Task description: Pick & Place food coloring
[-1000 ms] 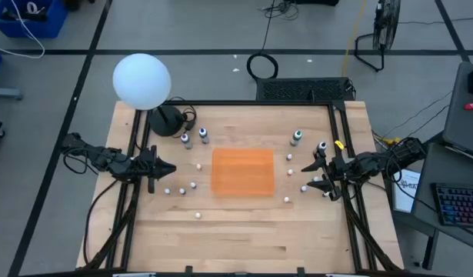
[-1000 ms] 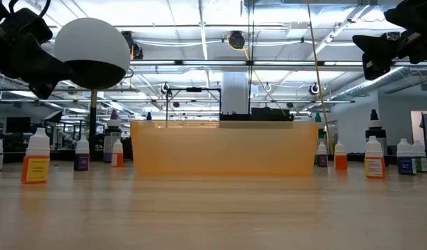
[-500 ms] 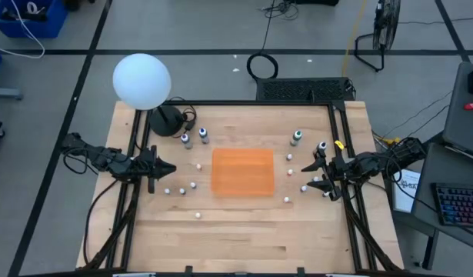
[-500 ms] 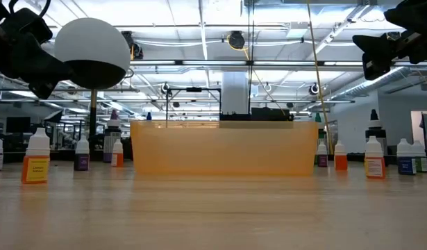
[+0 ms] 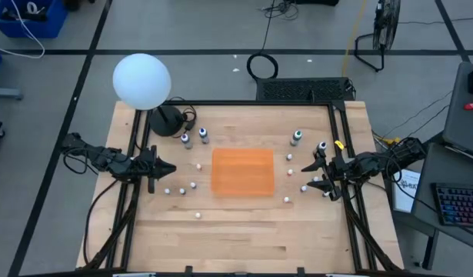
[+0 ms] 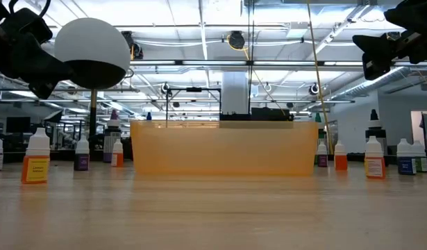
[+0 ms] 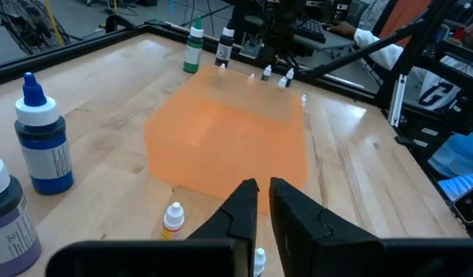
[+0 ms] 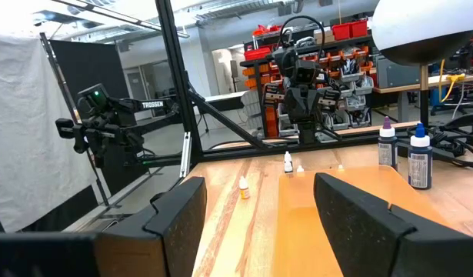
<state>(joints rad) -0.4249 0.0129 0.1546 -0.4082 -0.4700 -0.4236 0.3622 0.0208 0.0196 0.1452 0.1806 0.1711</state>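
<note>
Here my left gripper hangs with fingers pressed together at the left edge of the pale wooden table, and my right gripper hangs spread at the right. The tiny white-capped food coloring bottles stand scattered on both sides of the orange bin.

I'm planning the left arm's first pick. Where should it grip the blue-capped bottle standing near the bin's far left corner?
Grip the blue-capped bottle across its round body, just below the white shoulder, coming in level from the left gripper's side. It stands upright on the table, so the straight sides suit the pads better than the narrow tapered tip. The purple bottle stands close beside it, so keep the fingers clear of that one.
</note>
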